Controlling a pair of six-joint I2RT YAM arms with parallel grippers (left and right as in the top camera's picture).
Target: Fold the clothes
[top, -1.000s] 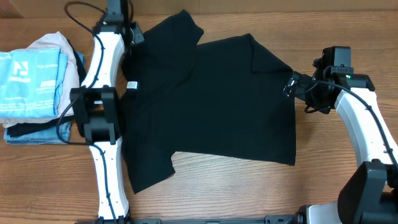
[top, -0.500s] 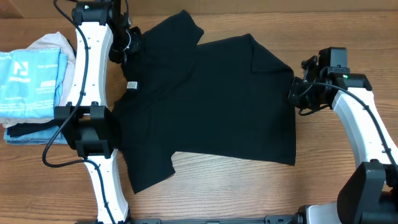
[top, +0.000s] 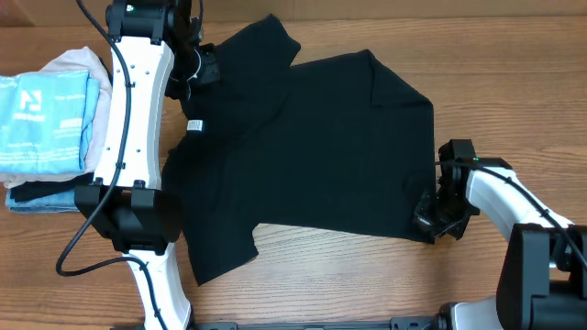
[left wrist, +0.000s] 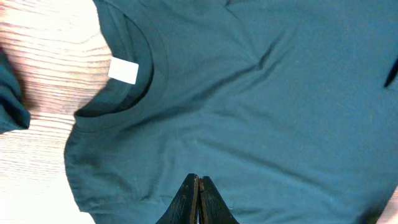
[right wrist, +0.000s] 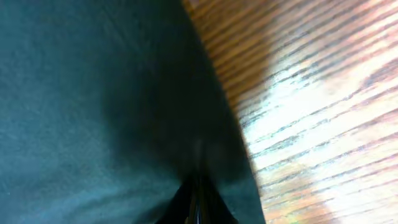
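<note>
From overhead, your black T-shirt [top: 312, 147] lies spread open across the middle of the bench [top: 514, 55], with one sleeve reaching to the far side and the hem running along the right side. The left claw [top: 200, 69] sits at the far left, over the shoulder by that sleeve. The right claw [top: 427, 220] is at the shirt's near right corner. Well off to the left, a light blue garment [top: 46, 119] rests folded on a pale pink garment [top: 81, 60]. Leave both alone.

In the left wrist view, the left claw [left wrist: 198, 198] has its fingers pressed together over the chest cloth. The collar [left wrist: 158, 62] and its white label [left wrist: 123, 70] lie to the upper left. You can see no fold caught between the tips.

The right wrist view is blurred and very close. The right claw [right wrist: 198, 200] is pressed together right at the shirt's edge, with bare bench [right wrist: 311, 93] alongside. Whether it has nipped any cloth you cannot tell.

Expect the fabric to be light, limp and matte — it should drape and drag rather than slide cleanly, and it will crease wherever you lift it. Your best holds are probably the seamed edges — a shoulder and the hem corner on the same side — pinching both layers so the side folds over evenly.
</note>
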